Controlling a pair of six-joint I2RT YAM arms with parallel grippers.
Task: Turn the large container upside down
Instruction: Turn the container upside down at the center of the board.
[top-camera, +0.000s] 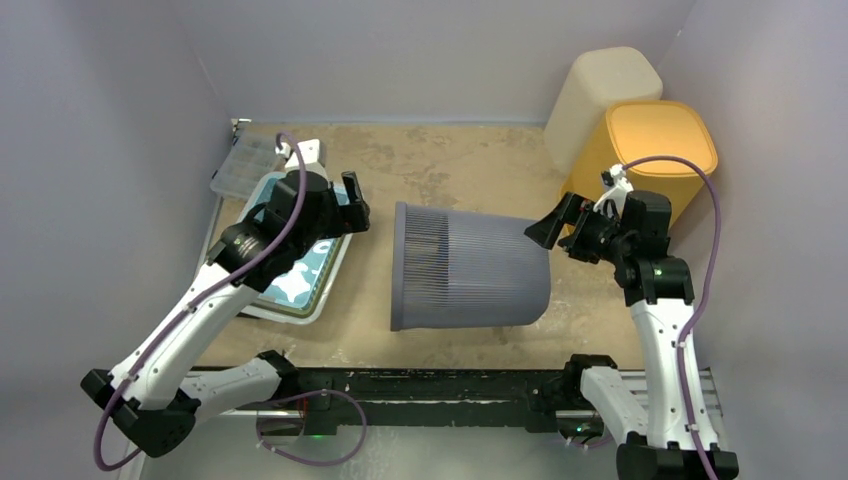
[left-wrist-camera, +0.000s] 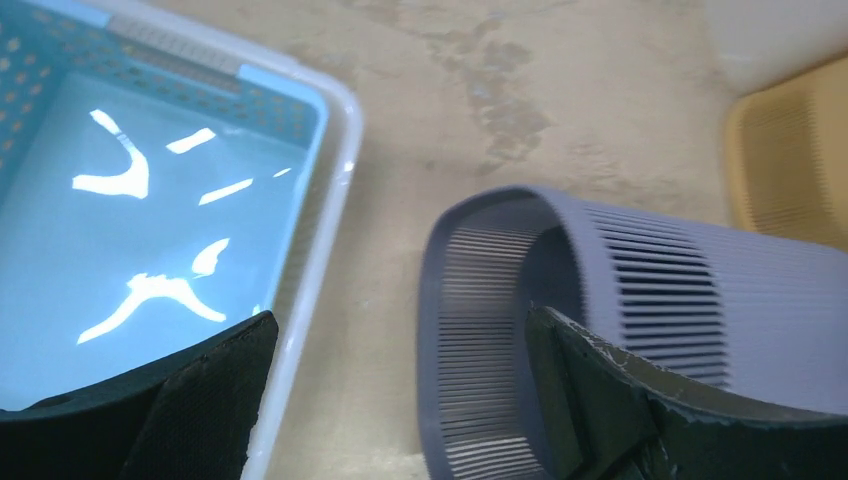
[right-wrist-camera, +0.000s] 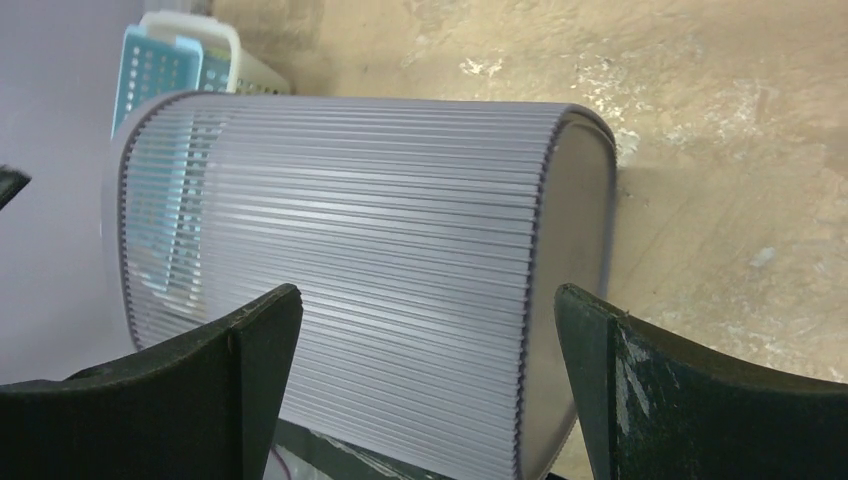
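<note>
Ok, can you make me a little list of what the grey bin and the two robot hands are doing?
grey bin: lying on its side on the table, open end facing the left gripper, not upside down yet
left gripper: open, empty, above the blue tray
right gripper: open, empty, by the grey bin's flat bottom
at the back: yellow bin and beige bin

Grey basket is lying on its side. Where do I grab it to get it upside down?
Probably take the basket by the rim of its open mouth, coming from the left with the left gripper. The mouth faces that arm, and the thin wall there fits between open jaws. The closed base on the right is broad and flat, with nothing to pinch.
</note>
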